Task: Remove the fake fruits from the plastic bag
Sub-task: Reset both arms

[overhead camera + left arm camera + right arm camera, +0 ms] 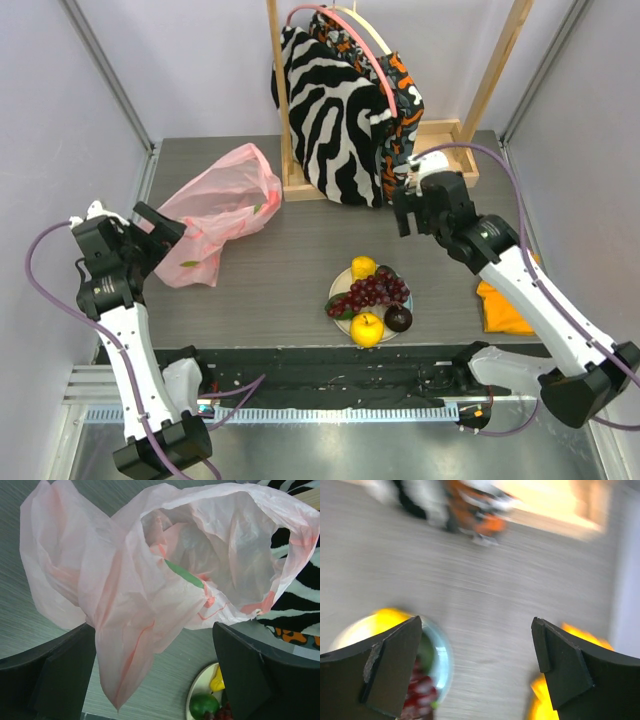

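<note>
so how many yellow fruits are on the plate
2: a pear-shaped one at the far rim of the plate, a round one at its near rim; grapes could hide more.

Table [290, 255] with bag [222, 208], plate [338, 322], cloth [500, 312]

A robot lab cell: plain lilac walls [200, 60] and metal posts [110, 70] box in the grey tabletop [280, 260], with cabled arms [130, 340] bolted at its near edge.

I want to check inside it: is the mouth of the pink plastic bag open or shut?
Open: the pink plastic bag gapes toward the left wrist camera, showing its crumpled inside and a green patch.
</note>
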{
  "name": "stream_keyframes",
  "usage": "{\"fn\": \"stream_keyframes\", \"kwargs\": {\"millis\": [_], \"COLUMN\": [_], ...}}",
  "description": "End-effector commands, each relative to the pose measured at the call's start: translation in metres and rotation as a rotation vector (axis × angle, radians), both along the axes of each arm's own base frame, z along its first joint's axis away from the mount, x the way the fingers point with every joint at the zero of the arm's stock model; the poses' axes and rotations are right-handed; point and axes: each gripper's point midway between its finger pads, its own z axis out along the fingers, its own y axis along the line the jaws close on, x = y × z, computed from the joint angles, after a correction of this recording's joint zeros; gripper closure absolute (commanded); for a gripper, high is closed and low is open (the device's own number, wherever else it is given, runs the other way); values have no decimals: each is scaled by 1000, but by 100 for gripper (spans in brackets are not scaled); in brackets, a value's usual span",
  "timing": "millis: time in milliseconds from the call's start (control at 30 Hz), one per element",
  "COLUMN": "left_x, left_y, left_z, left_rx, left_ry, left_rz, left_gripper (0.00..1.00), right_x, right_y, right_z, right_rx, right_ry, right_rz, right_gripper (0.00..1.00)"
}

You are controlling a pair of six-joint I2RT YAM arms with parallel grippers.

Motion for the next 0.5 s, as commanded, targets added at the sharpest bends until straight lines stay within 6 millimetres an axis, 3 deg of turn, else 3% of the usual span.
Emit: {"fn": "stream_keyframes", "kwargs": {"millis": [0, 67, 167, 300, 467], "left_x": [2, -4, -14, -27, -32], "left_y": [8, 11, 25, 37, 32], "left_z": [47, 51, 65, 76, 78], "left_rx": [158, 223, 352, 450, 476], "left_ry": [-120, -99, -81, -56, -58], "left_rz": [-39, -58, -40, 1, -38], "left_gripper": [0, 0, 0, 0, 0], "right_x": [-22, -33, -45, -42, -27], "right_y": [-96, -119, -131, -133, -129], "right_z": [-4, 0, -14, -14, -7], "right_rx": [-167, -224, -269, -256, -246], "right_ry": [-96, -133, -115, -108, -131], "right_rz": [-432, -503, -510, -521, -522], "right_gripper": [0, 0, 1, 0, 0]}}
